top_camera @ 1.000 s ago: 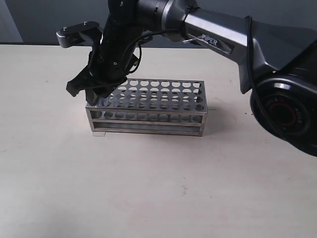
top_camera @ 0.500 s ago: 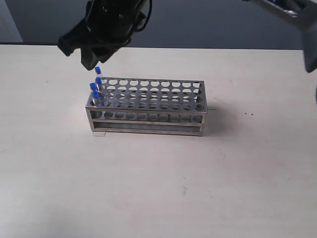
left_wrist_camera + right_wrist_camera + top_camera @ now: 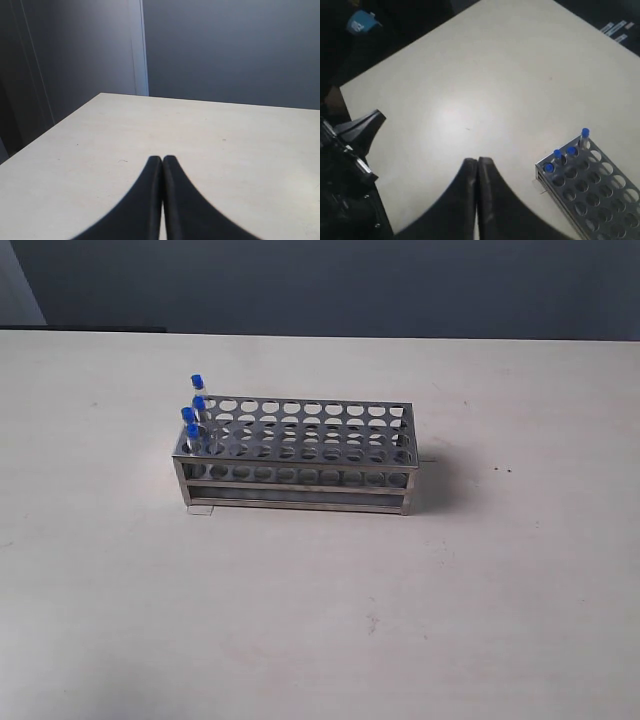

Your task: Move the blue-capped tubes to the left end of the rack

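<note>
The shiny metal rack [image 3: 300, 455] stands in the middle of the pale table. Several blue-capped tubes [image 3: 193, 429] stand upright in holes at its left end, close together, the rearmost one [image 3: 197, 381] sitting highest. The right wrist view looks down from well above on the same rack [image 3: 592, 192] and on the blue-capped tubes [image 3: 557, 153] clustered at its left end. My right gripper [image 3: 478, 160] is shut with nothing in it, high above and off to the side of the rack. My left gripper [image 3: 162, 158] is shut and empty over bare table. Neither gripper appears in the exterior view.
The rack's other holes [image 3: 330, 430] hold nothing. Dark robot hardware [image 3: 360, 132] stands past the table edge in the right wrist view. A dark wall [image 3: 225, 50] lies beyond the table's far edge in the left wrist view.
The right arm, which was down at the rack's left end, has lifted away and left the exterior view. The last tube now stands in the rack, released.
</note>
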`<state>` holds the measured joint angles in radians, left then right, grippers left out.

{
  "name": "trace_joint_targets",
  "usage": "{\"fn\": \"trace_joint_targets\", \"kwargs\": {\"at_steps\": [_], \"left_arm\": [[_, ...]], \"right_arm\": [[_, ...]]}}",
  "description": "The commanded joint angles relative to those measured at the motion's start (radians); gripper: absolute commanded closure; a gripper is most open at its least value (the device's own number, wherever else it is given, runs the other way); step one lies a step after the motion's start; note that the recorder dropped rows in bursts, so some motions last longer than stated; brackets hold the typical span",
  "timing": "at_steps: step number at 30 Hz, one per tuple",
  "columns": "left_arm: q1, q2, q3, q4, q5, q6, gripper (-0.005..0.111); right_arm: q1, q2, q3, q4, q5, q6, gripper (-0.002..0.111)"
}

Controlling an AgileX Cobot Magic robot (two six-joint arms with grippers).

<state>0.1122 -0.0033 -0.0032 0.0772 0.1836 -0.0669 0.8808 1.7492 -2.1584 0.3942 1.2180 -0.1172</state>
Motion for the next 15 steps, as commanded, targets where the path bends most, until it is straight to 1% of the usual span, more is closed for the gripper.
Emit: {"fn": "trace_joint_targets", "kwargs": {"at_steps": [1, 4, 9, 15], "left_arm": [[-0.006, 0.003, 0.003, -0.005, -0.003, 0.000, 0.106], [-0.006, 0.003, 0.003, -0.005, -0.003, 0.000, 0.106], [-0.006, 0.003, 0.003, -0.005, -0.003, 0.000, 0.106], [-0.006, 0.003, 0.003, -0.005, -0.003, 0.000, 0.106]], "right_arm": [[-0.001, -0.075, 0.000, -0.034, 0.003, -0.020, 0.109], [-0.003, -0.114, 0.002, -0.153, 0.003, -0.019, 0.109], [-0.003, -0.163, 0.002, -0.275, 0.003, -0.015, 0.109], [-0.003, -0.277, 0.051, -0.296, 0.003, -0.013, 0.109]]}}
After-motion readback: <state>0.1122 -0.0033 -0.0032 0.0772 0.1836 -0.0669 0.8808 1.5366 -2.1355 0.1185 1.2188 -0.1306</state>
